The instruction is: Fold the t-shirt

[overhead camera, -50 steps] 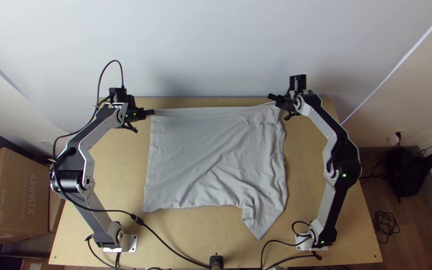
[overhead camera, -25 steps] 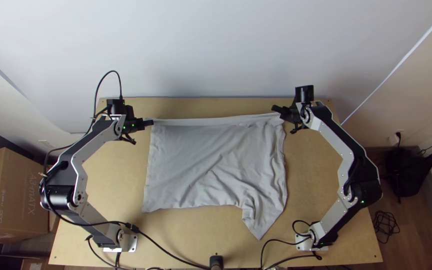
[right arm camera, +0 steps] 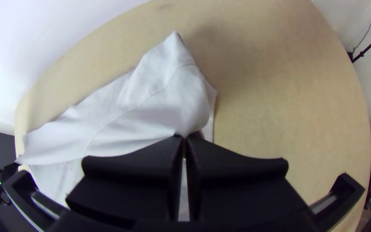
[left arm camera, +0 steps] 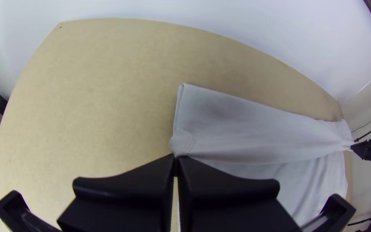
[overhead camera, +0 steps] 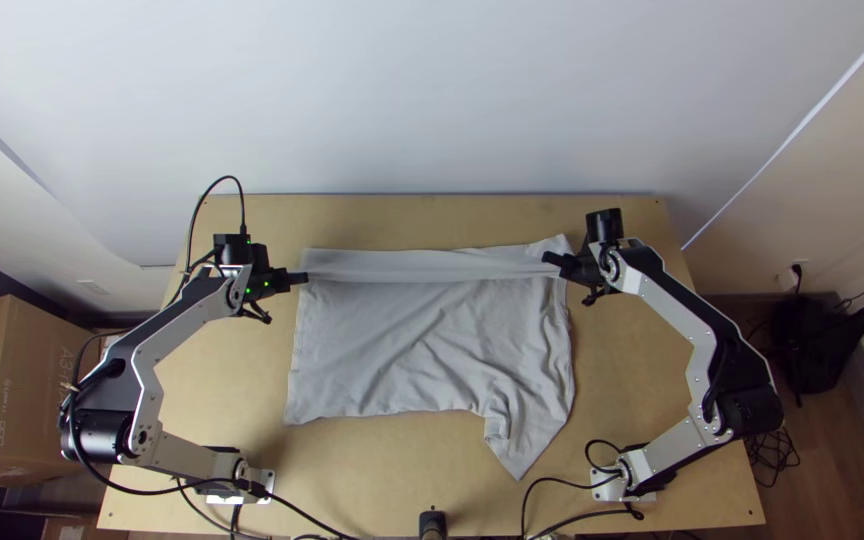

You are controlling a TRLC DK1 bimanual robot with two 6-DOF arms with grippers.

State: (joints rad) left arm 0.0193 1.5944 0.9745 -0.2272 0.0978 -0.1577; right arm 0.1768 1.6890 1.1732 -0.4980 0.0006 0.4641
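Grey T-shirt (overhead camera: 422, 350) mid-table, far side doubled toward the near edge, rest spread and wrinkled. Left gripper (overhead camera: 304, 278) and right gripper (overhead camera: 548, 258) clench the flap's ends. Pale wooden table (overhead camera: 622, 370) – white wall (overhead camera: 432, 100) behind; cardboard box (overhead camera: 27, 390) past left edge. Both arms bent, elbows outward.

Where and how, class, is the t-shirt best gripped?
Pinch the t-shirt at both ends of its turned-over edge, left end effector and right end effector coming from opposite sides: that edge runs nearly straight between them, so it should fold evenly.
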